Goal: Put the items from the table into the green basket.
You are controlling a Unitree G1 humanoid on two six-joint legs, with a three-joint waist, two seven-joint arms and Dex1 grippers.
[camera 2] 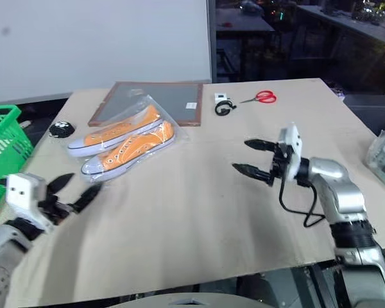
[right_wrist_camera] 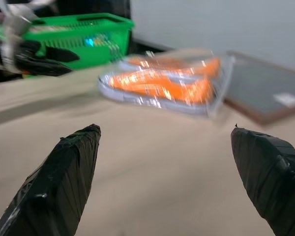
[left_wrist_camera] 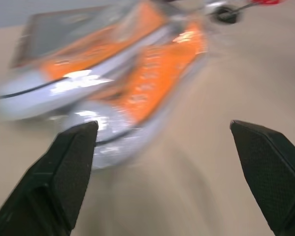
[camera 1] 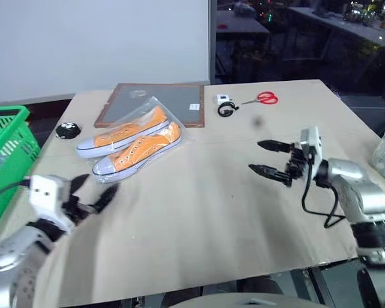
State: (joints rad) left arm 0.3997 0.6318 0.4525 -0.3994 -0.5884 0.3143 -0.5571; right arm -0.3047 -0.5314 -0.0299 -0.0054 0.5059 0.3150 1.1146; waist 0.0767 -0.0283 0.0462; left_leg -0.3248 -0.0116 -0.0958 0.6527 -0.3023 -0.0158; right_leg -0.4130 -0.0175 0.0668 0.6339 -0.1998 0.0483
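Grippers both stand wide open and empty over the desk (camera 1: 199,212), the left gripper (camera 1: 93,192) at eight o'clock just short of bagged orange sneakers (camera 1: 131,138), the right gripper (camera 1: 273,158) at three o'clock, with the green basket (camera 1: 6,147) off the desk's nine o'clock edge.

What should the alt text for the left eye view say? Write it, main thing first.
A pair of orange shoes in a clear bag lies on the beige table, with the left claw open just short of it and the right claw open over bare wood. A green basket stands at the table's left edge; red scissors lie at the far side.
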